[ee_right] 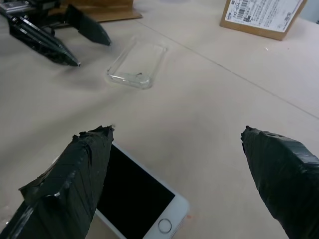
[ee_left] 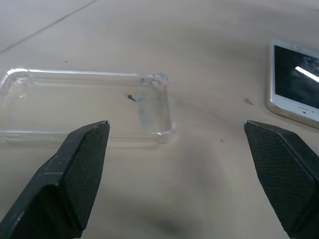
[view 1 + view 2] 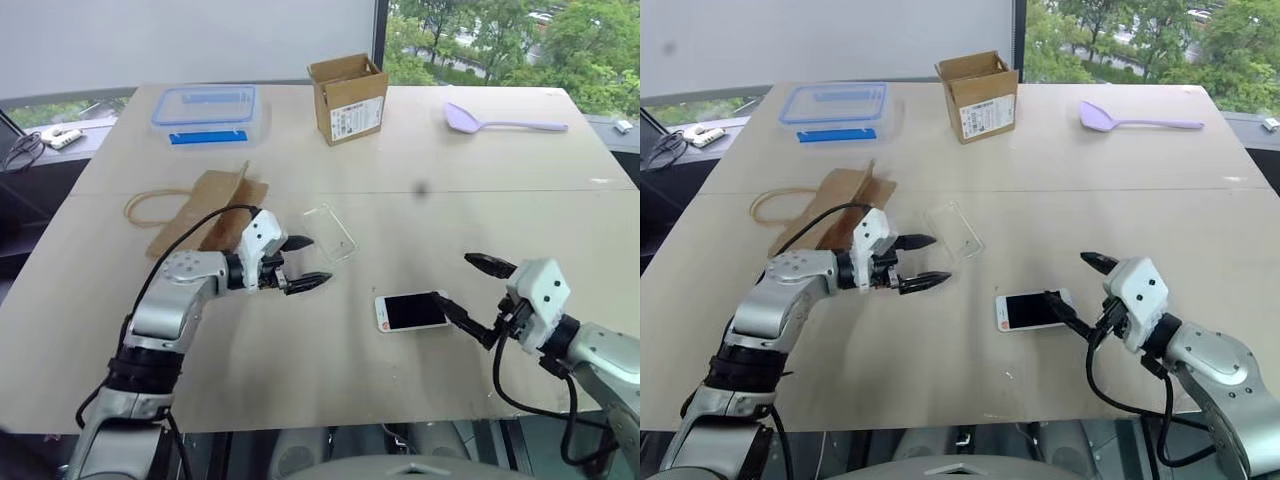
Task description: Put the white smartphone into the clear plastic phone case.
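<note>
The white smartphone (image 3: pixel 411 312) lies flat, screen up, near the table's front, also in the right wrist view (image 1: pixel 142 198). The clear plastic phone case (image 3: pixel 330 232) lies open side up a little farther back and to the left, seen close in the left wrist view (image 2: pixel 87 105). My left gripper (image 3: pixel 305 263) hovers open just left of the case, holding nothing. My right gripper (image 3: pixel 472 287) stands open just right of the phone, one fingertip (image 3: pixel 447 305) close to the phone's right end. Neither gripper holds anything.
A brown paper bag (image 3: pixel 205 210) with handles lies behind my left gripper. Farther back stand a clear food box with a blue-rimmed lid (image 3: pixel 207 110) and a small open cardboard box (image 3: pixel 348 97). A lilac spoon (image 3: pixel 500 121) lies at the back right.
</note>
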Action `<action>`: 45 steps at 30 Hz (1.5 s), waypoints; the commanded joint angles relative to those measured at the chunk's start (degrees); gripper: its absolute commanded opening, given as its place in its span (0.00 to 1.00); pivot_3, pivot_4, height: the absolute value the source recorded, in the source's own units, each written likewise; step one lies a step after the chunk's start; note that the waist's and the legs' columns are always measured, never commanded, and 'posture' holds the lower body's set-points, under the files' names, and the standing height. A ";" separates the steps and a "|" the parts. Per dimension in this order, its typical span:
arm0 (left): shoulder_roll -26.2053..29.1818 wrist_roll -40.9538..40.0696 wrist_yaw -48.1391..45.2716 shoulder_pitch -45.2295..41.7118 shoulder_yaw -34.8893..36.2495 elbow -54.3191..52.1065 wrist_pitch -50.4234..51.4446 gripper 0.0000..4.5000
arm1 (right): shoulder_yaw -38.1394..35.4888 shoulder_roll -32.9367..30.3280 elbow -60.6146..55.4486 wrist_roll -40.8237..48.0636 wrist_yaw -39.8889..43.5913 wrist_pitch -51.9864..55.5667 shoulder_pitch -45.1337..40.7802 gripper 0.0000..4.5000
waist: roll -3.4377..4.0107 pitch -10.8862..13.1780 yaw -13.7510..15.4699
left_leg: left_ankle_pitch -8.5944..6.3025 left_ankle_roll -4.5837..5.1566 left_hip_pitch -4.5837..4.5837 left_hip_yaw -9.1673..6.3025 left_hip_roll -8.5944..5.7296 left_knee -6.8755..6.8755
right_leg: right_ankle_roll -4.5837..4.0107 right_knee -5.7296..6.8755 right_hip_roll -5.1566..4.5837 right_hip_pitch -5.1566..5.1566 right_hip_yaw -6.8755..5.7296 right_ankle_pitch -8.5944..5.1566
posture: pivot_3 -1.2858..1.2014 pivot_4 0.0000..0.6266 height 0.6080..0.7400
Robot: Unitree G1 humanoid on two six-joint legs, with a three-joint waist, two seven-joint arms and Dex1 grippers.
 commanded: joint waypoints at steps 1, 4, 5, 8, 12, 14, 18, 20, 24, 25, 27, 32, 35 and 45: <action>0.24 -1.14 1.30 0.89 1.44 -3.44 0.10 0.99 | -0.93 -1.17 -0.92 1.80 1.85 0.11 -0.45 1.00 | 0.00 0.00 0.06 | 0.00 0.00 0.01 0.00 0.00 0.00 | 0.00 0.00 0.00 0.00 0.00 0.00 | 0.52 0.24 1.00; 0.98 -1.41 1.62 1.45 2.02 -3.88 0.09 0.99 | -1.29 -2.16 -0.47 2.45 3.86 -0.48 0.40 1.00 | 0.00 0.00 0.17 | 0.00 0.00 0.00 -0.02 0.00 0.00 | 0.00 0.00 0.00 0.01 -0.03 0.00 | 0.52 0.24 1.00; 1.50 -1.13 1.32 1.59 2.06 -3.44 -0.50 0.99 | -1.21 -2.38 -0.28 2.74 4.41 -0.55 0.42 1.00 | 0.00 0.00 0.12 | 0.00 0.00 0.00 -0.02 0.00 0.00 | 0.00 -0.01 0.00 0.01 -0.03 0.00 | 0.52 0.24 1.00; 3.02 0.26 0.24 1.95 1.43 -2.00 -3.32 0.99 | -1.21 -2.44 -0.73 4.16 5.24 -0.20 0.66 1.00 | 0.00 0.00 -0.03 | 0.00 0.00 0.01 0.00 0.00 0.00 | 0.00 0.00 0.00 0.01 -0.01 0.00 | 0.52 0.24 1.00; 3.56 0.20 -0.92 -0.24 0.74 0.10 -4.20 0.99 | -1.38 -2.69 -1.27 4.33 6.00 -0.85 1.66 1.00 | 0.01 -0.01 0.10 | 0.00 0.00 0.02 0.00 0.00 -0.01 | 0.00 0.00 0.01 0.00 0.00 0.00 | 0.52 0.24 1.00; 3.84 0.80 -1.87 -1.54 0.10 1.70 -5.29 0.99 | -1.94 -2.81 -1.33 4.42 6.22 -1.08 2.31 1.00 | 0.01 -0.01 0.22 | 0.00 0.00 0.00 -0.01 0.00 0.00 | 0.00 -0.01 0.00 0.01 -0.04 0.00 | 0.52 0.24 1.00; 3.83 2.64 -4.00 -4.88 -1.22 6.16 -8.82 0.99 | -2.75 -3.00 -1.36 4.22 6.58 -1.60 3.52 1.00 | 0.01 -0.01 0.10 | 0.00 0.00 0.01 0.03 -0.03 0.00 | 0.00 0.00 0.01 0.01 -0.19 0.00 | 0.52 0.24 1.00; 3.83 4.33 -6.33 -7.90 -2.78 10.14 -11.85 0.99 | -2.78 -3.00 -1.57 3.55 6.41 -2.06 4.36 1.00 | 0.01 -0.01 0.09 | 0.00 0.00 0.01 0.02 -0.03 0.00 | 0.00 0.00 0.01 0.01 -0.21 0.00 | 0.52 0.24 1.00; 3.43 8.87 -11.75 -14.60 -6.78 20.87 -21.76 0.99 | -2.96 -2.23 -3.19 2.84 4.97 -2.56 6.51 1.00 | 0.01 -0.01 0.20 | 0.00 0.00 0.00 -0.01 -0.07 0.00 | 0.00 0.01 0.03 0.01 -0.28 0.00 | 0.52 0.24 1.00; 2.97 9.63 -12.62 -16.35 -7.40 23.63 -23.72 0.99 | -2.89 -1.98 -3.71 2.57 4.50 -2.69 7.12 1.00 | 0.01 -0.01 0.14 | 0.00 0.00 -0.01 -0.02 -0.07 0.00 | 0.00 0.00 0.03 0.01 -0.29 0.00 | 0.52 0.24 1.00; 1.82 11.19 -13.92 -19.97 -8.36 29.39 -27.77 0.99 | -2.71 -1.35 -4.69 2.10 3.32 -2.67 8.11 1.00 | 0.00 -0.01 0.12 | 0.00 0.00 -0.01 0.00 -0.08 0.00 | 0.00 0.00 0.03 0.01 -0.27 0.00 | 0.52 0.24 1.00; -0.59 17.61 -17.55 -28.69 -12.25 46.05 -43.12 0.99 | -1.07 0.30 -6.93 0.57 0.54 -2.31 9.30 1.00 | -0.02 -0.02 0.03 | 0.00 0.01 -0.02 0.00 -0.12 0.02 | 0.01 0.00 0.03 0.01 -0.28 0.00 | 0.52 0.24 1.00; -2.61 20.39 -19.38 -34.12 -13.76 55.61 -48.36 0.99 | -0.60 0.68 -7.94 0.46 -0.20 -1.89 9.66 1.00 | -0.02 -0.02 0.07 | 0.00 0.01 -0.04 -0.02 -0.22 0.02 | 0.01 -0.01 0.04 0.00 -0.31 0.00 | 0.52 0.24 1.00; -6.71 27.97 -22.85 -44.43 -16.41 75.12 -51.23 0.65 | -1.19 2.15 -12.86 -1.02 -3.79 -1.98 16.32 1.00 | -0.10 -0.22 0.07 | 0.00 0.02 0.12 -0.11 -0.37 0.04 | 0.03 0.08 -0.01 0.18 -0.36 0.00 | 0.52 0.24 1.00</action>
